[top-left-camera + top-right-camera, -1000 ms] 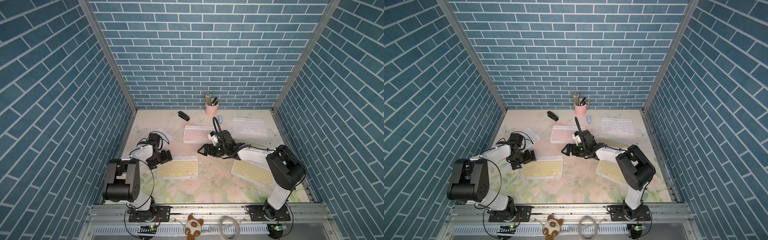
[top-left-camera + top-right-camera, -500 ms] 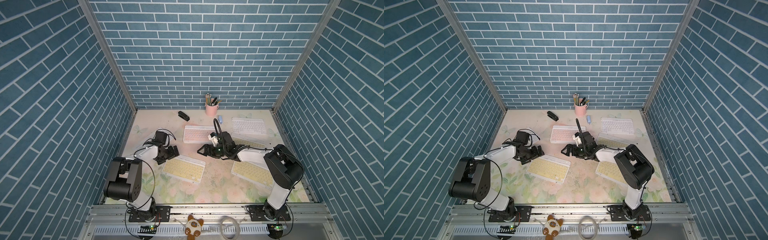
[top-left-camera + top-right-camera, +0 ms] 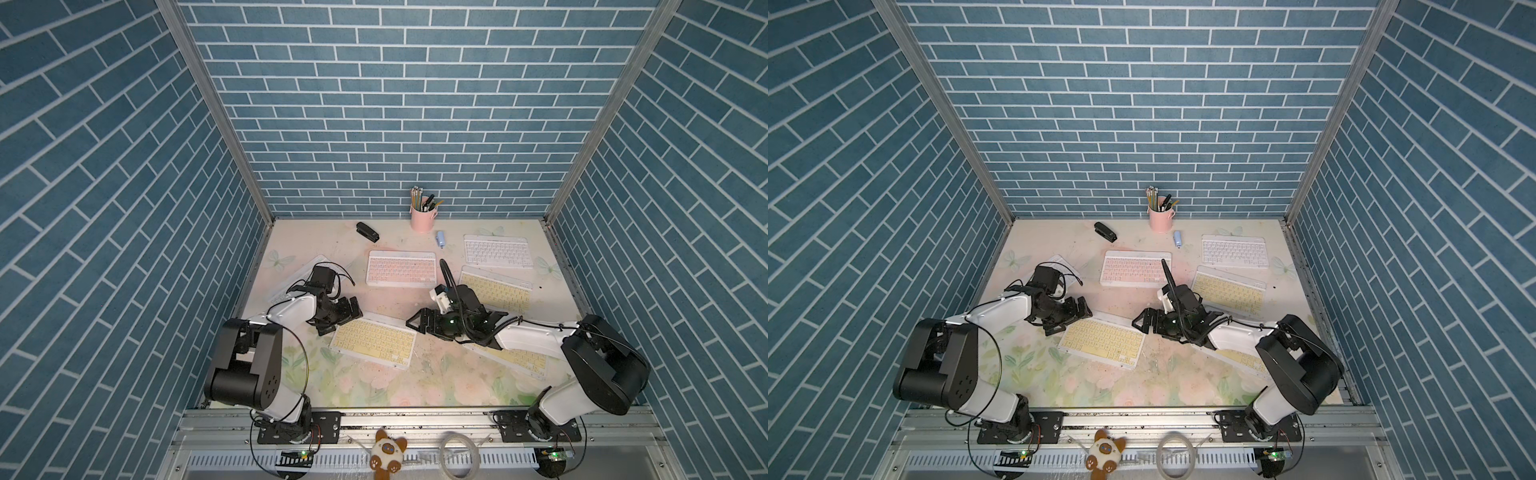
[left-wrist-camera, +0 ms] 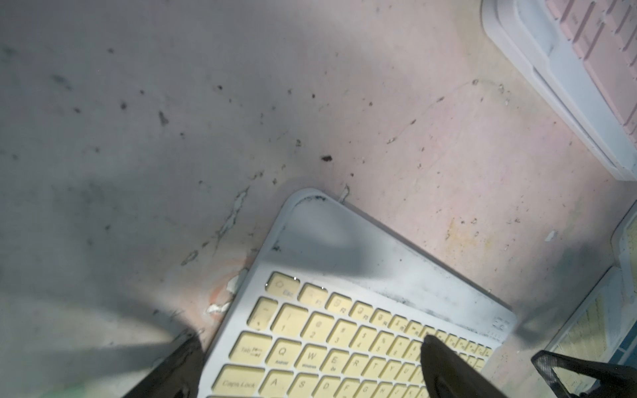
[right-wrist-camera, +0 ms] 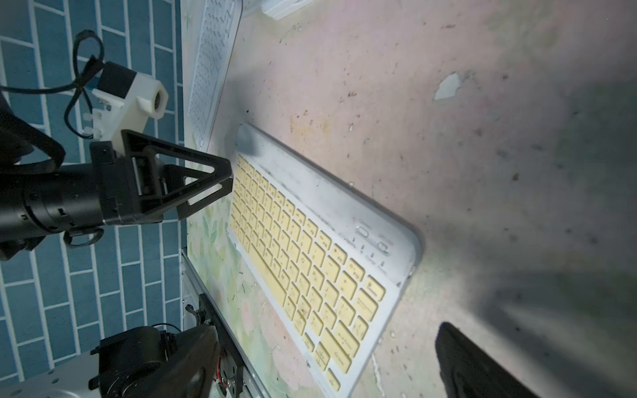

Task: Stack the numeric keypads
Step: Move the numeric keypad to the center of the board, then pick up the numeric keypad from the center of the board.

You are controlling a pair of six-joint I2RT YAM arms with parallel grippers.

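Near the brick back wall we see a black stapler, a pink cup stuffed with pencils and pens, and just beside it a small blue stick (lying flat). By the front metal rail lie a plush cat and a clear tubing coil.

both top views bright and pretty sharp, walls bowing at the edges, wrist views dimmer, big soft shadows across the table and yellow keypad
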